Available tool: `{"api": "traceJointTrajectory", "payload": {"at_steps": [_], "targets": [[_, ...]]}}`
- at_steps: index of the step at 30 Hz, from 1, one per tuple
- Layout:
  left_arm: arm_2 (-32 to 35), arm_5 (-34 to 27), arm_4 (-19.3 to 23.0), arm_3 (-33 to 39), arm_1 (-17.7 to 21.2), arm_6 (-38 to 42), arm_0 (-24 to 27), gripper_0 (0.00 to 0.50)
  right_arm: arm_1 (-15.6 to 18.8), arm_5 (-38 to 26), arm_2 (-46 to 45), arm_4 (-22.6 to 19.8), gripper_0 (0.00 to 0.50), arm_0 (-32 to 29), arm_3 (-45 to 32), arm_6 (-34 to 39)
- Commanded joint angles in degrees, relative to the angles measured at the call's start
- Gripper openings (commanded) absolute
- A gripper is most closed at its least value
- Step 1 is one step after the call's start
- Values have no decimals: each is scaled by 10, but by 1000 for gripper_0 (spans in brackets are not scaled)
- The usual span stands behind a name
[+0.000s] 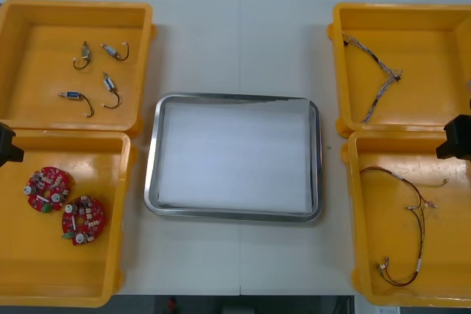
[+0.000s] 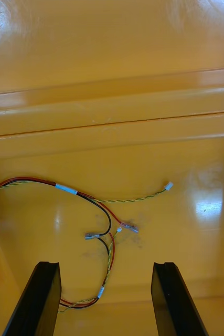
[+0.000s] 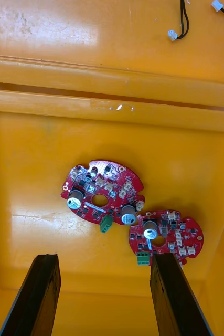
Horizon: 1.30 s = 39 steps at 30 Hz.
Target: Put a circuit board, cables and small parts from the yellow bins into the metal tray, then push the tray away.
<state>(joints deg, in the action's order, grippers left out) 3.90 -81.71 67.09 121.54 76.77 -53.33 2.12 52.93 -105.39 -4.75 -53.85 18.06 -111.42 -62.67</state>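
Since the tray (image 1: 151,174) sits between the bins with nothing on its white inside, I'd judge the task barely begun: a board, cables and parts all have to go in, and the push away comes after that. The left gripper (image 3: 105,260) hangs over the near left bin (image 1: 121,182), fingers (image 3: 38,294) spread wide and holding nothing. Two boards lie on the bin floor ahead of them. One board (image 3: 102,191) lies between the fingers and a little beyond their tips, while the other (image 3: 164,236) is edge to edge with it, just off one fingertip. The right gripper (image 2: 104,265) hangs likewise over the near right bin (image 1: 352,211), fingers apart and empty, with the red and yellow cable (image 2: 110,210) sprawled ahead of them and one loop trailing down between the tips. Farther out, the far left bin (image 1: 143,34) holds four small parts (image 1: 110,51), and the far right bin (image 1: 335,56) holds a blue and white cable (image 1: 375,79).
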Motion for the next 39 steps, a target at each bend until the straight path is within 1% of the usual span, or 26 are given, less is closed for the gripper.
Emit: {"api": "traceJointTrajectory", "payload": {"at_steps": [1, 39], "targets": [[16, -4, 4, 0, 27, -17, -8, 500, 0, 1, 3, 1, 500, 12, -3, -24], [16, -4, 4, 0, 27, -17, -8, 500, 0, 1, 3, 1, 500, 12, -3, -24]]}}
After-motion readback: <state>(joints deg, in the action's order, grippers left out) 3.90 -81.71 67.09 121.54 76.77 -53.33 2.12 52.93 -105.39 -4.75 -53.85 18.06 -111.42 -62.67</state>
